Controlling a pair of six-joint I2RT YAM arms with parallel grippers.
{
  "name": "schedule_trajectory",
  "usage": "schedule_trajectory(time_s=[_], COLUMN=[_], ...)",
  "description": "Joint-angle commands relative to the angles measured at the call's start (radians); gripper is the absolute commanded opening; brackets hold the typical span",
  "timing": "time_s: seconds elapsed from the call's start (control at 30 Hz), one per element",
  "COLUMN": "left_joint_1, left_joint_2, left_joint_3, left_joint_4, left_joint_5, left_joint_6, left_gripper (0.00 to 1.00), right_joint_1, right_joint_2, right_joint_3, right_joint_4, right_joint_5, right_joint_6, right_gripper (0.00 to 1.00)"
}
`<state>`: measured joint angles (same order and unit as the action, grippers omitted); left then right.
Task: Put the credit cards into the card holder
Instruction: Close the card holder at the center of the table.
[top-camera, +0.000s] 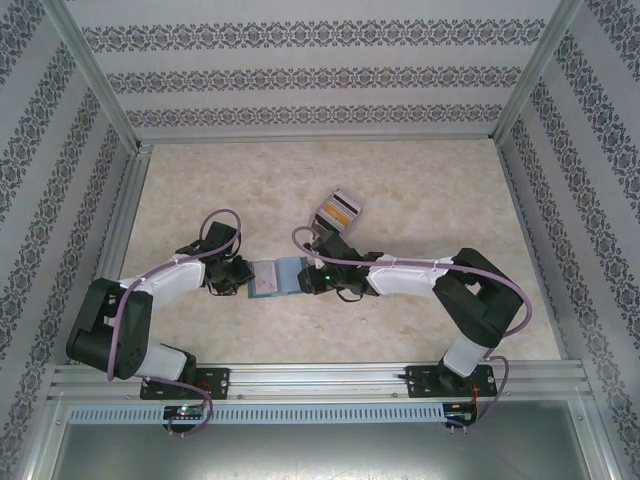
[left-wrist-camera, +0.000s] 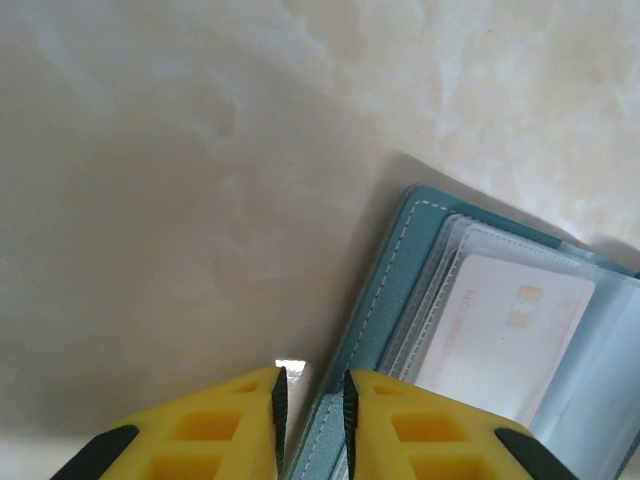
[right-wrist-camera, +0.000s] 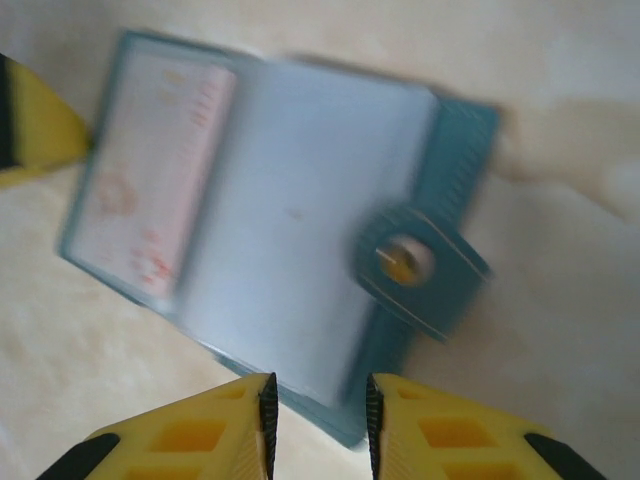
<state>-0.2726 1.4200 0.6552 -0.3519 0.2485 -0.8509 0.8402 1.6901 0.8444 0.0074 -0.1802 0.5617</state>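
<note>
The teal card holder (top-camera: 275, 277) lies open and flat on the table between my two grippers. A whitish card with a gold chip (left-wrist-camera: 510, 330) sits in a clear pocket of its left page, and it looks pale pink in the blurred right wrist view (right-wrist-camera: 155, 190). My left gripper (top-camera: 238, 277) is at the holder's left edge. Its pads (left-wrist-camera: 312, 400) are a narrow gap apart, with the stitched teal cover (left-wrist-camera: 400, 290) running between them and touching the right pad. My right gripper (top-camera: 312, 278) is at the right edge, open over the holder's near corner (right-wrist-camera: 318, 410). The snap tab (right-wrist-camera: 405, 260) sticks out to the right.
A clear grey-edged box of upright cards (top-camera: 338, 210), one orange-yellow, stands just behind the right gripper. Aluminium frame rails and patterned walls close in the beige marbled table (top-camera: 420, 190). A yellow finger of the left gripper (right-wrist-camera: 30, 120) shows at the left edge of the right wrist view.
</note>
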Motion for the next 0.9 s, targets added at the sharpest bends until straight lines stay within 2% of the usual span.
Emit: schedule_trajectory(time_s=[0.0,0.6,0.73,0.87], left_joint_1=[0.005,0.005,0.004,0.005], left_joint_2=[0.019,0.033,0.035,0.039], left_joint_3=[0.021,0.005,-0.002,-0.008], left_joint_4=[-0.016,0.018,0.031,0.041], left_joint_5=[0.014,0.042,0.045,0.051], left_joint_6=[0.026,0.014,0.006,0.002], left_gripper=[0.25,0.26,0.26,0.26], right_joint_1=[-0.021,-0.059,-0.064,-0.067], right_joint_2=[0.000,0.095,0.098,0.097], right_joint_3=[-0.037,0.068,0.086,0.087], right_joint_4=[0.009,0.050,0.041,0.043], right_joint_5=[0.024,0.004,0.014,0.022], right_joint_6=[0.022,-0.025,-0.040,-0.049], right_gripper=[0.33,0.37,0.33,0.22])
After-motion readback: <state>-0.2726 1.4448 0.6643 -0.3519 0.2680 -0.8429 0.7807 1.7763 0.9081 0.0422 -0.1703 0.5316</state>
